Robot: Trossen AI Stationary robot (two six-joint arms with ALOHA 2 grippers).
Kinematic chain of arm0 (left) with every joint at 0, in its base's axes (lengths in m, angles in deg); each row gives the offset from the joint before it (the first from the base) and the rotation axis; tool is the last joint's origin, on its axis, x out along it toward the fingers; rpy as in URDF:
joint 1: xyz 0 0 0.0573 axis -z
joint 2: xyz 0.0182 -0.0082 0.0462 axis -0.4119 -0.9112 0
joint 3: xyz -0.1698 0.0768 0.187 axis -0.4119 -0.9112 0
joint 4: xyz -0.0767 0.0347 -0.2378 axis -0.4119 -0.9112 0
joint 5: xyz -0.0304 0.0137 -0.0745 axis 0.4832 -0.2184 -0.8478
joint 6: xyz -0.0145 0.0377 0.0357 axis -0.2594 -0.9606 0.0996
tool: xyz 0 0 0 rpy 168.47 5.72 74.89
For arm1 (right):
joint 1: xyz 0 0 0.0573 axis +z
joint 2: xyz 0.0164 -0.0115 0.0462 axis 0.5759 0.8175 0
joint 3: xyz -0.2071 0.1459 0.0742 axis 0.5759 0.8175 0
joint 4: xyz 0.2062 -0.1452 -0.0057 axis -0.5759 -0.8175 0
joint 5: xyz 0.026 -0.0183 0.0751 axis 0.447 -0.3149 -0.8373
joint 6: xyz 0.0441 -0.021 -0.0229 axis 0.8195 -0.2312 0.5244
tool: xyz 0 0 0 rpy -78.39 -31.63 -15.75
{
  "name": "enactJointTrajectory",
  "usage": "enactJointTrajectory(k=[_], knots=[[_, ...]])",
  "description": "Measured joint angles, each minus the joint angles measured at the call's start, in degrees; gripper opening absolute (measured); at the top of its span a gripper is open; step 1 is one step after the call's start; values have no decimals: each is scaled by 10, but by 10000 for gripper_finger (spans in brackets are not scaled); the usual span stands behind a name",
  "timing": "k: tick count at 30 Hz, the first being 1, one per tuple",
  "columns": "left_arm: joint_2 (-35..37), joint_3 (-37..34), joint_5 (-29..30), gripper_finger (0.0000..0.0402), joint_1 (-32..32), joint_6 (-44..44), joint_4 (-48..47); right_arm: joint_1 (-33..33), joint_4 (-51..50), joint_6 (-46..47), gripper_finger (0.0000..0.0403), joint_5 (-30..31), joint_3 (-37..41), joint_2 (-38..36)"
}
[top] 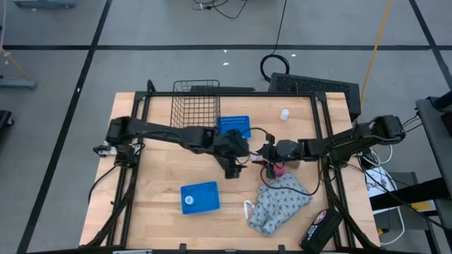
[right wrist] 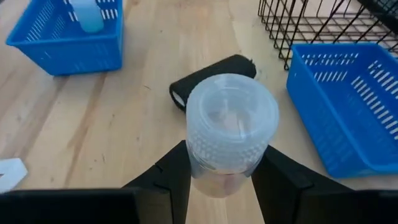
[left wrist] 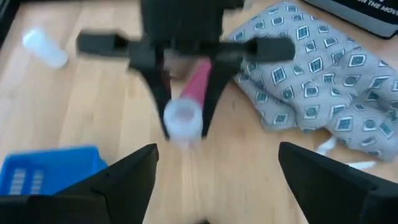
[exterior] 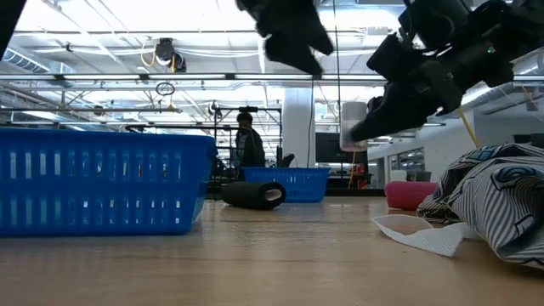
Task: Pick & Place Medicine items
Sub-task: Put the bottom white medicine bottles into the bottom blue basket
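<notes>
The right end effector [right wrist: 219, 177] grips a white bottle [right wrist: 230, 134] above the surface at mid-frame in the high view, facing the left end effector [left wrist: 214, 180], whose fingers are spread wide. A mistimed release in a handover could drop it, and the two arms are close enough to collide.

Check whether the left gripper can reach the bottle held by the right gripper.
Probably yes: the left gripper is open and faces the bottle, which juts out past the right gripper, with nothing between them.
</notes>
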Motion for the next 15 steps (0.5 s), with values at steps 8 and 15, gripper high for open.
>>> enactJointTrajectory(k=[8, 15], knots=[[-58, 31, 5, 333, -2, -61, 25, -2, 12, -5, 130, -29, 0, 24], [-83, 31, -9, 324, -15, -26, 44, -1, 38, -28, 130, -29, 0, 24]])
